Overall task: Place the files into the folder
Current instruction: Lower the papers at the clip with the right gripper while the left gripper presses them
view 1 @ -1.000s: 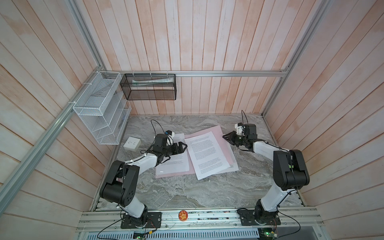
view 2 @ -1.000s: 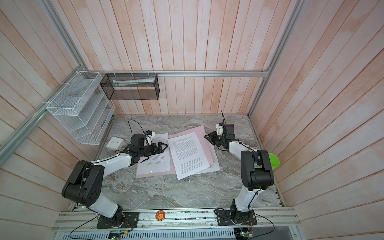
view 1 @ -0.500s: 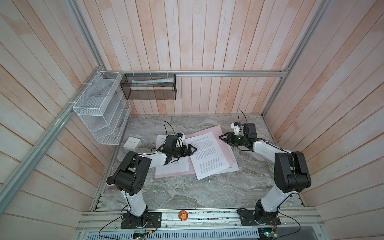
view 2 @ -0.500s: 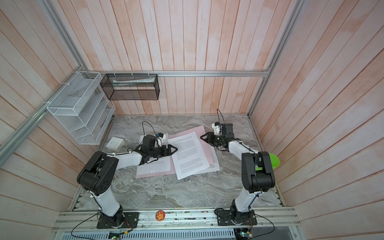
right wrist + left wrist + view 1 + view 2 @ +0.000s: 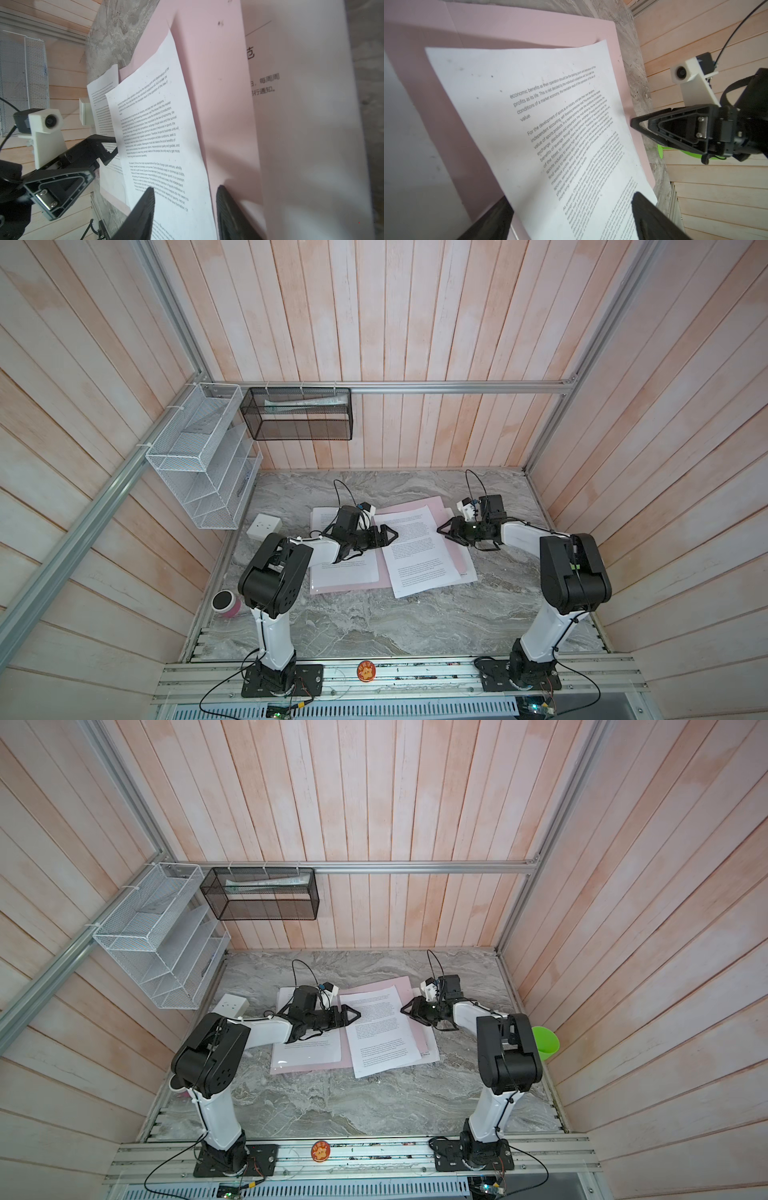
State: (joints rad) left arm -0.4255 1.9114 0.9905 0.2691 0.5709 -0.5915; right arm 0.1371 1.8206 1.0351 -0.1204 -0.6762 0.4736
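Observation:
The pale pink folder (image 5: 432, 504) lies open and flat on the marble table in both top views. One of the files, a white printed sheet (image 5: 417, 551), lies askew on its right half and overhangs the near edge. Another sheet (image 5: 345, 572) lies on the left half. My left gripper (image 5: 390, 535) is open at the askew sheet's left edge; in the left wrist view the sheet (image 5: 550, 128) runs between the spread fingers (image 5: 652, 218). My right gripper (image 5: 443, 529) hovers open at the sheet's right edge, fingers (image 5: 143, 212) apart above paper and pink cover (image 5: 218, 93).
A white wire rack (image 5: 203, 460) and a black mesh basket (image 5: 299, 414) hang on the back walls. A white socket box (image 5: 264, 526) and a pink cylinder (image 5: 226, 603) sit at the left. A green cup (image 5: 544, 1044) stands behind the right arm.
My left gripper has travelled right across the left page to the askew sheet's edge. My right gripper has edged toward the sheet and its jaws have spread wider.

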